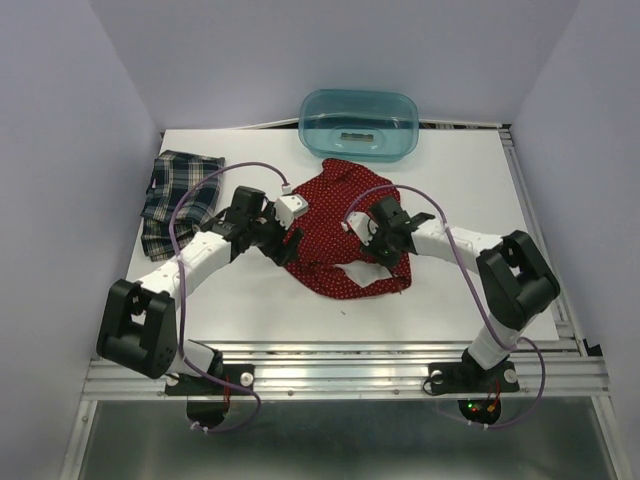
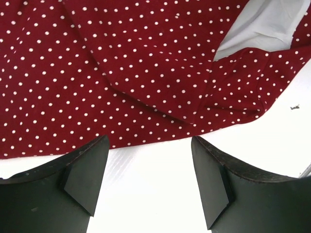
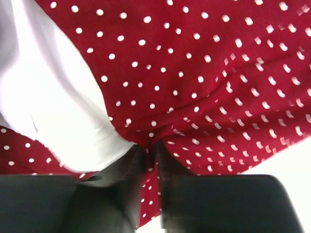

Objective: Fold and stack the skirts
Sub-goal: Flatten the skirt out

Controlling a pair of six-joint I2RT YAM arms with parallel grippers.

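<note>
The red skirt with tiny white dots (image 1: 335,235) lies rumpled in the middle of the table. Its white lining (image 3: 53,111) shows in the right wrist view. My right gripper (image 3: 151,155) is shut on a fold of this red cloth (image 3: 204,73), which bunches between the fingers. From above, the right gripper (image 1: 375,232) sits on the skirt's right part. My left gripper (image 2: 150,160) stands open over bare table, just short of the red skirt's edge (image 2: 126,77), with nothing between its fingers; from above the left gripper (image 1: 285,222) is at the skirt's left edge. The plaid skirt (image 1: 178,195) lies folded at the far left.
A translucent teal tub (image 1: 360,125) stands at the back of the table, just beyond the red skirt. White walls close in the left and right sides. A metal rail (image 1: 340,350) runs along the near edge by the arm bases.
</note>
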